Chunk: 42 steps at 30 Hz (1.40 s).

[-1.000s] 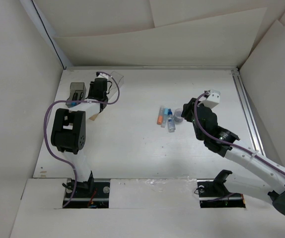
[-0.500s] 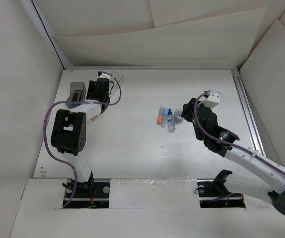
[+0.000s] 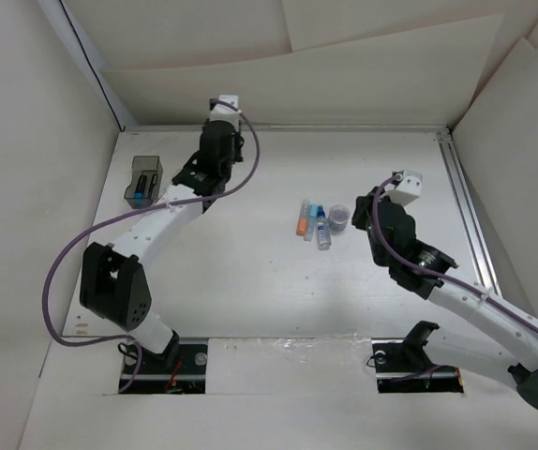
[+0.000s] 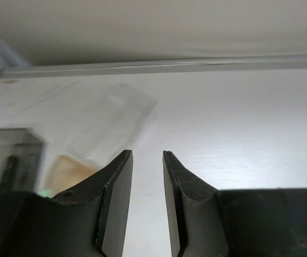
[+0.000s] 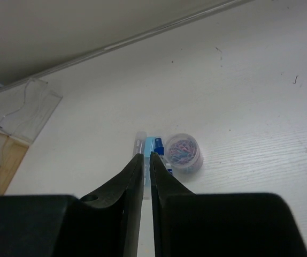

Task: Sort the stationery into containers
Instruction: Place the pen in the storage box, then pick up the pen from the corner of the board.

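Note:
An orange marker [image 3: 301, 222], a light blue marker [image 3: 310, 223] and a clear blue-capped bottle [image 3: 322, 231] lie side by side mid-table. They also show past my right fingertips: the light blue marker [image 5: 150, 144] and the bottle's blue cap [image 5: 159, 145]. My right gripper [image 3: 363, 210] [image 5: 146, 156] is shut and empty, just right of them. My left gripper [image 3: 220, 148] [image 4: 147, 155] is open and empty, raised over the back left. The smoky dark bin [image 3: 144, 180] [image 4: 14, 155] holds markers. The clear bin [image 4: 110, 118] and amber bin [image 4: 68, 171] are hidden under my left arm in the top view.
A small round clear cup of coloured paper clips [image 3: 338, 220] [image 5: 183, 151] stands right of the bottle. White walls close in the table at the back, left and right. A metal rail [image 3: 466, 202] runs along the right side.
My left arm has lifted off the bins and stretched up toward the back, now covering the clear and amber bins. My right gripper has barely moved.

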Each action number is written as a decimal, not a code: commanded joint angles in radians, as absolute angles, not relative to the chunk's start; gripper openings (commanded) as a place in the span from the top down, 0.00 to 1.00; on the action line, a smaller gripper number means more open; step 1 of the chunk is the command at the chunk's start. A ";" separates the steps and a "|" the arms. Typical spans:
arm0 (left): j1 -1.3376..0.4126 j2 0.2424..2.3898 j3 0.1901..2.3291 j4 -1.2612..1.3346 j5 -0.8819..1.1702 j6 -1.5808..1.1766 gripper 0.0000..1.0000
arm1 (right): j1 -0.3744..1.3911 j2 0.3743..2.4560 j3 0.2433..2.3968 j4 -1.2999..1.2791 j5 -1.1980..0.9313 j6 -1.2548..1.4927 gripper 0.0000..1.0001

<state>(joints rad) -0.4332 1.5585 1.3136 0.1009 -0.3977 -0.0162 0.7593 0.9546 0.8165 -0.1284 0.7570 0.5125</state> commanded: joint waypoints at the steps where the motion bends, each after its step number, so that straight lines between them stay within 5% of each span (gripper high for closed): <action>1: -0.563 1.614 1.382 -0.055 -0.275 -0.161 0.75 | 0.755 0.901 0.813 -0.098 0.828 0.520 0.86; 5: -0.705 1.742 1.439 -0.135 -0.292 -0.277 0.75 | 0.755 0.874 0.802 -0.107 0.873 0.541 0.90; 12: -0.810 1.885 1.439 -0.086 -0.242 -0.428 0.62 | 0.755 0.874 0.802 -0.126 0.873 0.560 0.76; 42: -0.848 2.149 1.580 -0.086 -0.385 -0.414 0.66 | 0.755 0.902 0.821 -0.126 0.816 0.541 0.70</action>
